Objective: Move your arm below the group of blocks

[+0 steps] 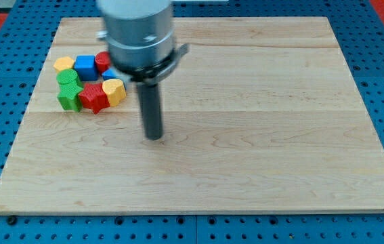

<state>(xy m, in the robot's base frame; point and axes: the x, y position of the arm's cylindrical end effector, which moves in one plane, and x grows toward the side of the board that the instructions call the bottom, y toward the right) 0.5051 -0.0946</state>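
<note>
A: Where is the group?

B: Upper left of the pale wooden board surface [246,135]. One tight cluster: yellow block [64,64], blue cube [85,66], red block [102,62] along its top; green cylinder-like block [67,78] and a second green block [70,99] on the view's left; red star-shaped block [93,97] and yellow heart-shaped block [114,91] at its lower edge. A sliver of another blue block [112,73] shows beside the arm housing; shape unclear.

A: And my tip?

B: My tip [154,137] sits to the view's right of the cluster and slightly lower than its bottom edge, apart from every block. The nearest is the yellow heart-shaped one.

A: Jaws?

B: None fitted. Just a straight dark rod, so nothing is held or clamped.

A: Pose?

B: Rod upright, grey housing overhead covering the cluster's right fringe.

A: The deciding relation?

B: The target spot lies toward the view's left and a little down from the tip. My judgement: travel left, staying clear below the red star.
</note>
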